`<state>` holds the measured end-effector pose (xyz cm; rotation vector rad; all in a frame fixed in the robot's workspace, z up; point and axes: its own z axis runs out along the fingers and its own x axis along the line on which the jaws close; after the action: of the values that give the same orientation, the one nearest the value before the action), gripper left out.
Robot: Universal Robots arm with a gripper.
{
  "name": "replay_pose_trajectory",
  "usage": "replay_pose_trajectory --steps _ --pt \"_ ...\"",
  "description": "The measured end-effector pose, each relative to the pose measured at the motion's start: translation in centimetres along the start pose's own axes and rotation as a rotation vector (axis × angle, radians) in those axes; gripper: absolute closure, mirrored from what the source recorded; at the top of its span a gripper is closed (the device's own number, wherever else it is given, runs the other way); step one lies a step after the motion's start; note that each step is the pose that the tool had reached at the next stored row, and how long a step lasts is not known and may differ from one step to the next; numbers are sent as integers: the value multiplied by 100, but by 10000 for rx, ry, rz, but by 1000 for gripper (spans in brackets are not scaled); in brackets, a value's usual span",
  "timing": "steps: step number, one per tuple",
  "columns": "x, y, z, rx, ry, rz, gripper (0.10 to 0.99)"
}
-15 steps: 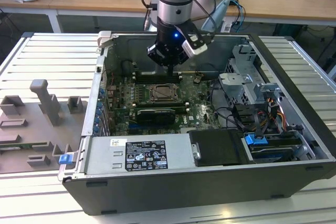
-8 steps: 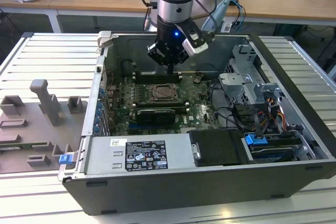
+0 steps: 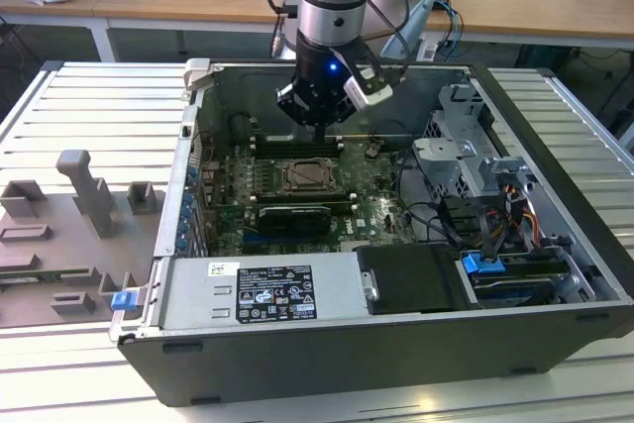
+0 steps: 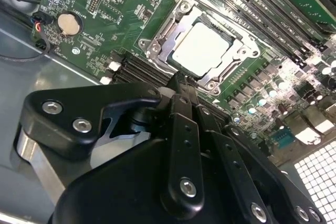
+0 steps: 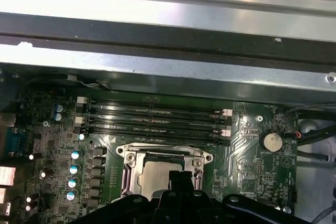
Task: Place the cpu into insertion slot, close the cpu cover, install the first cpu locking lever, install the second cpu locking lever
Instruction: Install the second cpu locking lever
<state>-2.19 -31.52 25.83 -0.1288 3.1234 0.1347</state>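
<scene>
Placing step judged done: small flat square cpu (image 4: pixel 202 48) with pale silver-grey metal face, lying flat inside the small square dark insertion slot (image 3: pixel 305 177) with its silver rim, on the green circuit board (image 4: pixel 115 3).

Closing step apparently done too: thin square silver metal cpu cover (image 4: pixel 229 56) lying down flat around the chip, pale face showing through the central cut-out. No tilt or lifted edge to be made out in the second wrist view.

Locking levers: cannot tell. Thin metal along the socket's sides, but too fine and too much hidden behind the fingers to say latched or free. Judged as the part of the work left open.

Black gripper (image 4: pixel 181 80): fingers drawn together at the tips, or very nearly so, with nothing between them. Carrying nothing. Hanging over the open grey metal computer case (image 3: pixel 396 344) in the exterior view, pointed down into it.

Chip and cover relative to the gripper: directly below and just ahead of the fingertips, near, the near edge of the frame partly hidden behind them in both wrist views. Contact with the frame impossible to confirm or rule out. Long narrow black memory slots (image 5: pixel 152 119) farther out beyond the socket; round silver coin battery (image 4: pixel 67 23) well off to one side.
</scene>
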Motion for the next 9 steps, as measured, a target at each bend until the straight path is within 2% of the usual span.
replay_pose_trajectory --steps 9 --pt "7 -80 -6 0 2 0 980"
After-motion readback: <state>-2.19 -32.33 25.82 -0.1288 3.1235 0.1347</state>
